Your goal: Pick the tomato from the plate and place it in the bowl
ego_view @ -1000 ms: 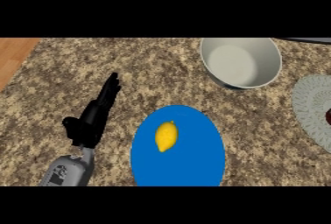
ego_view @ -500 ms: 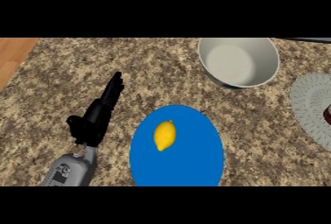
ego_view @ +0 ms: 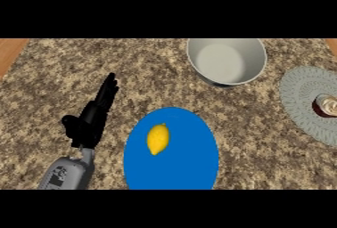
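Speckled granite counter (ego_view: 59, 80) fills the head view. Near its lower edge lies a blue plate (ego_view: 191, 164), and on the plate's left half sits a yellow fruit (ego_view: 157, 139), lemon-shaped rather than a tomato. Left of the plate the left hand (ego_view: 92, 118) lies with fingers straight, holding nothing. Beyond the plate stands a grey bowl (ego_view: 227, 60); to the plate's right, a grey mat (ego_view: 306, 107).
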Robot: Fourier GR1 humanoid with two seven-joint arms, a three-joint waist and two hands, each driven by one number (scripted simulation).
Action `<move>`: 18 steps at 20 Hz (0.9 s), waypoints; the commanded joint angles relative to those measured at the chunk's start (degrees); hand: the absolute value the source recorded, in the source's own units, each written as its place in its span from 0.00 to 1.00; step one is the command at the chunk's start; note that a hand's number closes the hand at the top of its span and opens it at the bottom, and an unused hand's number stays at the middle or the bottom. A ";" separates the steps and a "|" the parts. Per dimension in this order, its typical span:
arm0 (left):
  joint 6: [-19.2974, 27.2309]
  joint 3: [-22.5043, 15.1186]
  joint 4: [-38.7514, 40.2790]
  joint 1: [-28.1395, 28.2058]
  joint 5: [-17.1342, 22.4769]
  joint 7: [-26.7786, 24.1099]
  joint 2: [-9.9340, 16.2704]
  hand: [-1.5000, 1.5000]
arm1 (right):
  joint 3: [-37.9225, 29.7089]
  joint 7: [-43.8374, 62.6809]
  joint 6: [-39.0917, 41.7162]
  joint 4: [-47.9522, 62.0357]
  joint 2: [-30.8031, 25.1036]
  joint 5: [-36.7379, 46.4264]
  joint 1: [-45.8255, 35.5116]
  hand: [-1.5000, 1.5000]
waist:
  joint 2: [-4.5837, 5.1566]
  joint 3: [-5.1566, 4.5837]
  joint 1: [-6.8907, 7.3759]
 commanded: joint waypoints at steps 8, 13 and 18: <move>0.27 1.59 -0.54 1.01 0.37 -0.39 0.73 0.50 | -32.16 -11.70 15.21 -7.00 -22.16 -33.96 -5.24 1.00 | 0.01 -0.15 -1.94; -0.58 1.84 -0.63 0.95 0.28 -0.01 1.54 0.50 | -45.27 -13.85 30.11 8.15 -27.93 -49.82 -12.70 1.00 | -0.57 -0.31 -1.44; 1.47 -0.22 1.95 0.69 -1.72 -1.05 -1.96 0.50 | -46.38 -15.97 36.60 27.79 -24.81 -39.11 -24.78 1.00 | -0.43 -0.36 -0.41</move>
